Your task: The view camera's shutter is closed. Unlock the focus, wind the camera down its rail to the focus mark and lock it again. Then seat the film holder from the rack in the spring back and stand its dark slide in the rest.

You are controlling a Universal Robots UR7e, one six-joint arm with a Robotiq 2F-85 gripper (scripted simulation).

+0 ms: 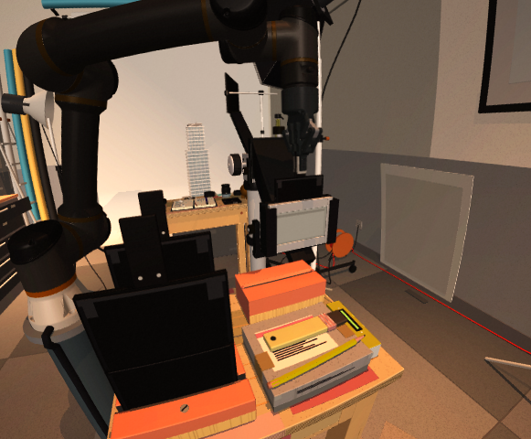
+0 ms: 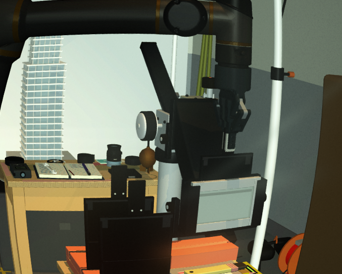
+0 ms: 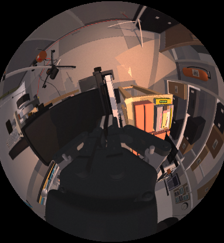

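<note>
The view camera [image 1: 279, 189] stands on its column behind the near table, its ground-glass spring back [image 1: 302, 225] facing the table. A film holder [image 1: 299, 187] sits in the back, its top showing above the frame. My gripper [image 1: 300, 163] hangs straight down over the holder's top edge, closed on the black tab of the dark slide [image 2: 230, 141]. The silver focus knob [image 2: 146, 125] is on the camera's left side. Two more film holders [image 1: 161, 331] stand in the orange rack [image 1: 185, 411] on the near table. The orange slotted rest [image 1: 279, 286] lies behind the rack.
A white lamp pole [image 2: 273, 134] rises close to the right of my wrist. A grey box with a pencil and a tag [image 1: 310, 359] lies on the near table. A far table [image 2: 76, 176] carries a notebook and lens parts. A brown panel [image 2: 332, 179] stands on the right.
</note>
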